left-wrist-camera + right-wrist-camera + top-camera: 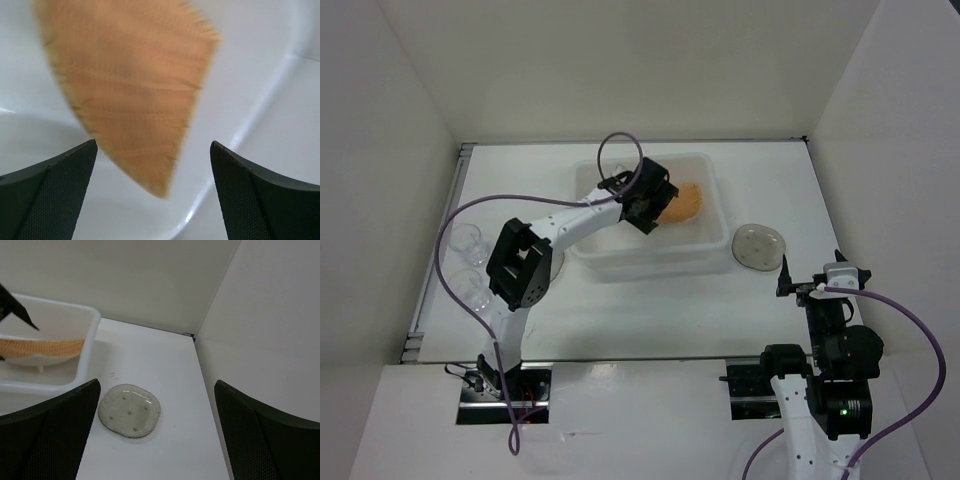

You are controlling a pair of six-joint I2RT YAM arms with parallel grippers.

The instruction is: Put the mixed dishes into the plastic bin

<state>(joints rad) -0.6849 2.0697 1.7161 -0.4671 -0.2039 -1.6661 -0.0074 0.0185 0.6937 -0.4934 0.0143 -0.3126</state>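
Note:
The orange woven-look plate [685, 203] lies tilted inside the plastic bin [650, 262] at the back middle of the table. My left gripper [660, 203] hangs over the bin beside the plate. In the left wrist view the plate [130, 90] is blurred between the wide-open jaws of the left gripper [153, 145], and neither finger touches it. A grey-brown saucer [758, 246] rests on the table right of the bin. My right gripper [813, 278] stands open near it, with the saucer [129, 410] ahead of the right gripper [157, 385]. Two clear cups [467, 238] stand at the far left.
White walls close off the table at the back and both sides. A metal rail [428, 295] runs along the left edge. A purple cable [455, 225] loops from the left arm over the cups. The bin's wall [85, 355] shows in the right wrist view.

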